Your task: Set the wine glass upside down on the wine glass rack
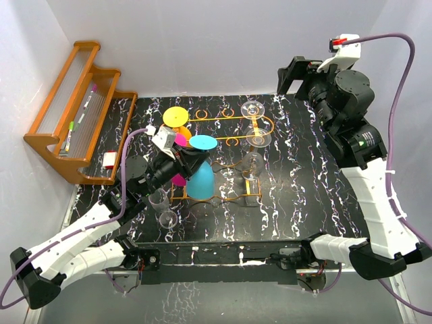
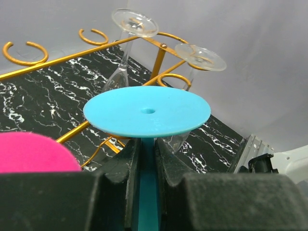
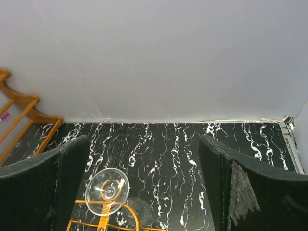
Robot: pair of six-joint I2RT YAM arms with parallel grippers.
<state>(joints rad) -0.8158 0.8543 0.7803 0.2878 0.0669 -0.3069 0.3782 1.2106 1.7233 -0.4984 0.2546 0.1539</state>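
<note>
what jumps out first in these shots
A bright blue wine glass is held upside down, its stem clamped in the left gripper, at the middle of the gold wire rack. Clear glasses hang upside down along the rack's right end, and the right gripper hovers open beyond them.

1. The left arm [image 1: 81,239] is raised from its base at the near left corner of the desk [image 1: 290,216], slanting inward toward the middle.
2. Its wrist is turned so that the left claw [image 1: 189,156] is pointed away from the base, over the desk's centre.
3. The left claw's jaws are drawn almost together, and the stem of the blue wine glass [image 2: 147,111] is clamped between the black fingers [image 2: 122,166], just under the foot.
4. The right arm [image 1: 374,196] is raised from its base at the near right and carried high toward the far right corner.
5. The right claw [image 1: 289,79] is held spread wide, with nothing gripped between its fingers [image 3: 48,178].
</note>
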